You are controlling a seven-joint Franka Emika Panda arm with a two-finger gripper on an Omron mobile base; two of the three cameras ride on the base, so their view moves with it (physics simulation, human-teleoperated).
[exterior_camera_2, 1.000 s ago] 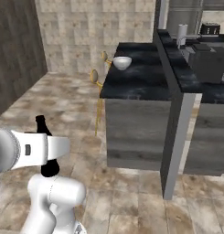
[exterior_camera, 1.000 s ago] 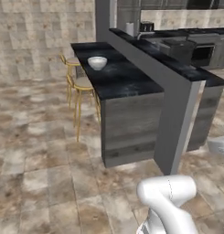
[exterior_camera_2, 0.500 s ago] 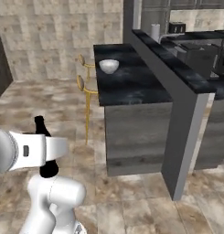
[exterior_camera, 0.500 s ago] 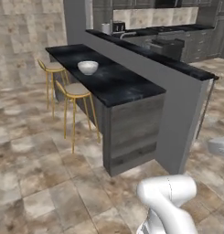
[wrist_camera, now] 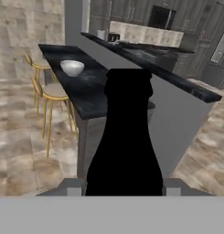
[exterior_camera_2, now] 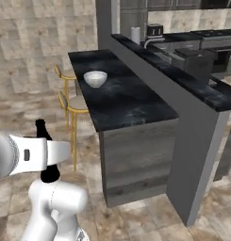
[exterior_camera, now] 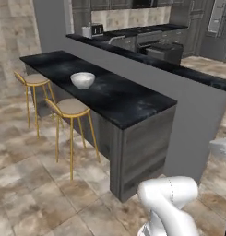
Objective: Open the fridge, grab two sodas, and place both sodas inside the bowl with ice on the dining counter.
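Swung round with the base since a second ago: the worktop [exterior_camera: 119, 99] now runs across both base views, the bowl [exterior_camera: 82, 79] nearer centre. Bottle [wrist_camera: 125, 137] stands upright between my fingers [wrist_camera: 124, 188], pinched low on its body, dark against the hand view. Likely smooth, stiff, bottom-heavy; a low grip looks safest. Two stools [exterior_camera: 70, 108] beside the worktop.
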